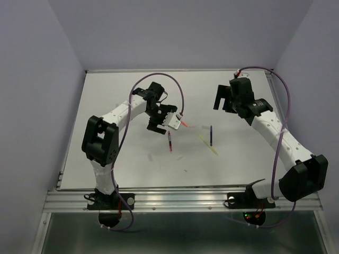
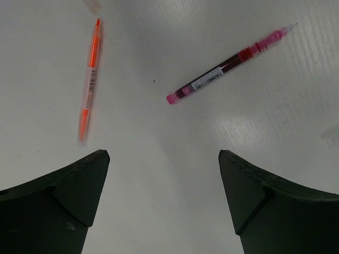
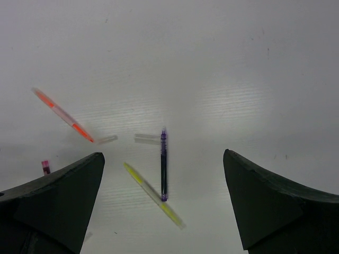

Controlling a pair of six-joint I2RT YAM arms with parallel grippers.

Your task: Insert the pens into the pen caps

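Pens lie uncapped on white table [image 1: 238,164]: thin red pen [image 2: 228,63], orange pen [image 2: 90,79], dark blue pen [image 3: 163,165], yellow pen [image 3: 153,196]; pale translucent tube caps [image 3: 146,138] loose beside. Left gripper [image 2: 163,154] spread above red, orange, likely lining up pick; right gripper [image 3: 163,154] spread, empty, above blue

A white barcode label [image 2: 207,80] is seen on the barrel of the red pen [image 2: 235,59], but its bars and digits are too small to be read. A short strip of dark print [image 2: 90,80] is carried by the orange pen [image 2: 94,47]; it cannot be read either.
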